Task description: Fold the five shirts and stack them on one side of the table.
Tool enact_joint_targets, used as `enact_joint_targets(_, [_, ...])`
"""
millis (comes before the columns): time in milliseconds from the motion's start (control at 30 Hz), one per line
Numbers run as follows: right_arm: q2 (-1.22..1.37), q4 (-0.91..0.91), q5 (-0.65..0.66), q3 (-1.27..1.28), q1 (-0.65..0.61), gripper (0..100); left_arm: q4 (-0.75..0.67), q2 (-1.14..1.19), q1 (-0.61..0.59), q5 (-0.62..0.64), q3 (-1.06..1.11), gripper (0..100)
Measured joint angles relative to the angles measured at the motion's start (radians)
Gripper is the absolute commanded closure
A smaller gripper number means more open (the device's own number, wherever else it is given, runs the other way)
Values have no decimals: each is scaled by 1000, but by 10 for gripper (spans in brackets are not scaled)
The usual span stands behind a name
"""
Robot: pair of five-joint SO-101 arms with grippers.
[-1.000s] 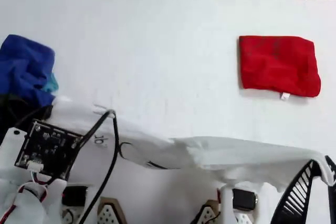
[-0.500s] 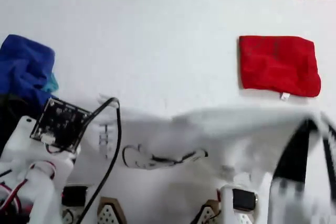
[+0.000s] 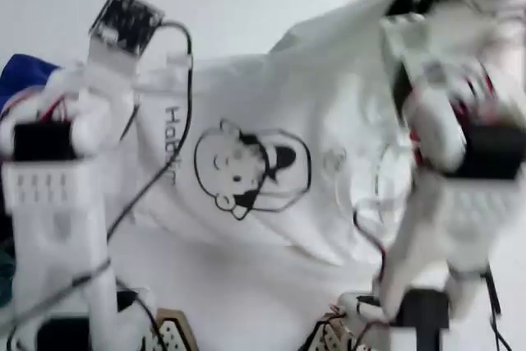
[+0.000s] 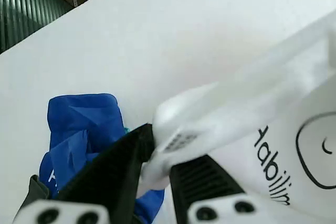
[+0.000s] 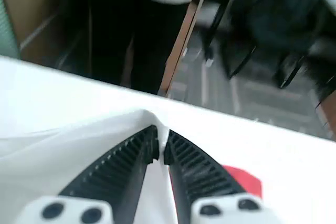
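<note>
A white shirt (image 3: pixel 271 162) with a black cartoon print hangs spread between both arms over the middle of the table (image 3: pixel 246 6). My left gripper (image 4: pixel 157 153) is shut on one edge of the white shirt (image 4: pixel 294 103), above and beside a crumpled blue shirt (image 4: pixel 79 124). My right gripper (image 5: pixel 160 148) is shut on another edge of the white shirt (image 5: pixel 63 145), raised toward the table's far side. A corner of the folded red shirt (image 5: pixel 244 179) shows just past its fingers. In the high view the blue shirt (image 3: pixel 20 71) peeks out at the far left.
The arm bases (image 3: pixel 168 330) stand at the table's near edge. Black cables (image 3: pixel 185 104) hang across the shirt from the left arm. Beyond the far edge lie a dark floor and furniture (image 5: pixel 262 40).
Both arms have swung the white shirt up from the near edge and toward the far side, opening it out so its print shows. The right arm and the cloth now cover the red shirt.
</note>
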Motion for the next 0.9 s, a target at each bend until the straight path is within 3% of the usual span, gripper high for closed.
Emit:
enact_joint_targets(333, [411, -269, 0, 2, 8, 979, -5, 563, 0, 0, -454, 976])
enact_joint_targets(900, [660, -609, 0, 2, 18, 979, 35, 1171, 2, 0, -1227, 975])
